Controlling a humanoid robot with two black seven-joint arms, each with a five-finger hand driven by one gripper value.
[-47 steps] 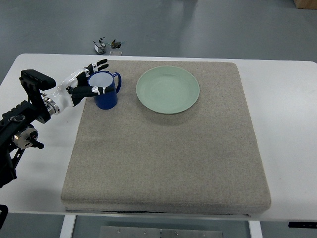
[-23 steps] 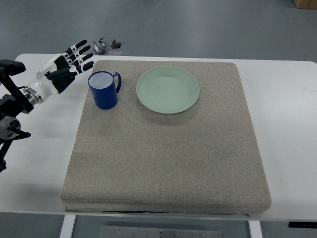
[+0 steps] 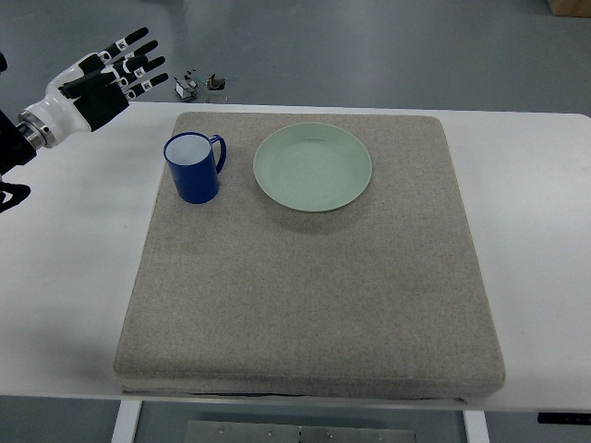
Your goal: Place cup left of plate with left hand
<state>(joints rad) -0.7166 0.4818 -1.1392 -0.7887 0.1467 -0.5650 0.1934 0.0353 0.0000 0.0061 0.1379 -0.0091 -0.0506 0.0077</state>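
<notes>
A blue cup (image 3: pixel 194 168) with a white inside stands upright on the grey mat (image 3: pixel 305 277), just left of the pale green plate (image 3: pixel 313 167), its handle toward the plate. My left hand (image 3: pixel 109 74) is raised at the far upper left, well away from the cup, with fingers spread and holding nothing. The right arm does not show.
The mat lies on a white table (image 3: pixel 74 277). A few small dark and white items (image 3: pixel 199 85) lie on the floor beyond the table's far edge.
My left hand let go of the cup and drew back up and to the left, its fingers spreading. The cup stays where it stood.
</notes>
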